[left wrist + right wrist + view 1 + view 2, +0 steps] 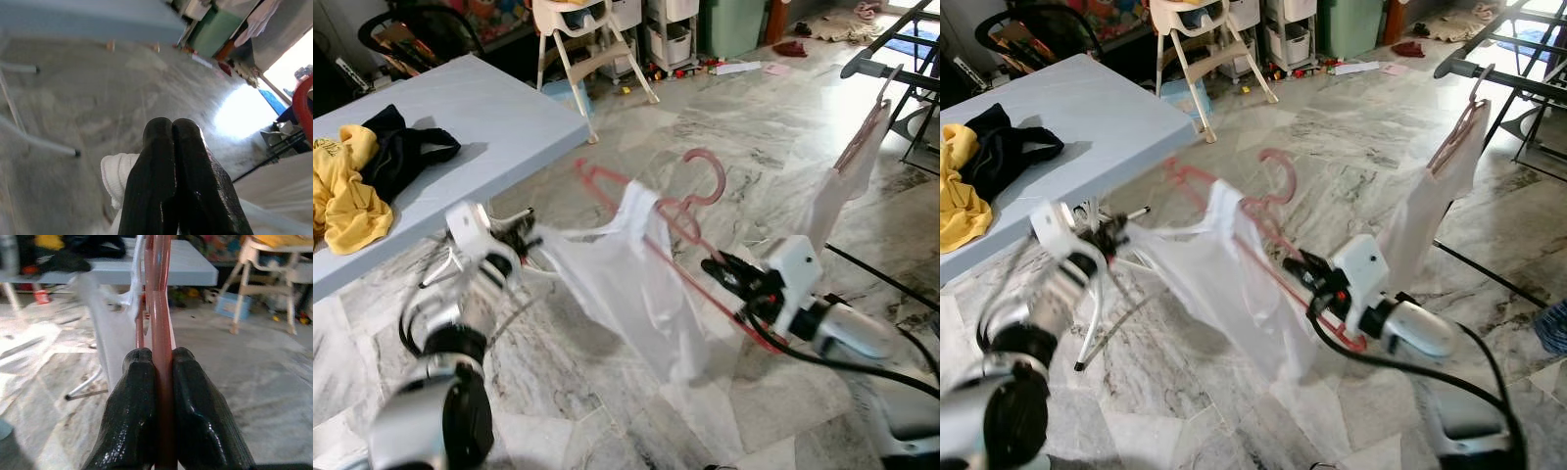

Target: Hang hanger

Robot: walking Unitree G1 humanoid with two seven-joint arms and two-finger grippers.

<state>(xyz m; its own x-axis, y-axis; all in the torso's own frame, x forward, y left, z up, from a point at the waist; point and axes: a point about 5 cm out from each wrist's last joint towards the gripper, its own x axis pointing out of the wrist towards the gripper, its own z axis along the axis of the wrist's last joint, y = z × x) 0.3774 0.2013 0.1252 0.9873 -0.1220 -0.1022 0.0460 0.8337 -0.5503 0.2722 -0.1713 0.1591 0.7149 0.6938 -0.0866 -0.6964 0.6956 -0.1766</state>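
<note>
A pink hanger [703, 188] with a white garment [631, 284] draped on it hangs in the air between my two arms, hook pointing up and away. My right gripper [717, 267] is shut on the hanger's upper bar [162, 328], which runs straight up between its fingers [138, 396]. My left gripper [530, 239] is shut on the garment's left edge, pulling it taut; white cloth [117, 172] bunches beside its closed tips [172, 126]. At the far right stands a dark drying rack [886, 69], where another pink hanger with a white garment [847, 171] hangs.
A pale blue table [480, 108] stands at the left with yellow and black clothes [357, 181] on it; its thin legs [1097, 323] are close to my left arm. A high chair [576, 44], drawers and scattered items line the back. Marble floor [744, 117] lies ahead.
</note>
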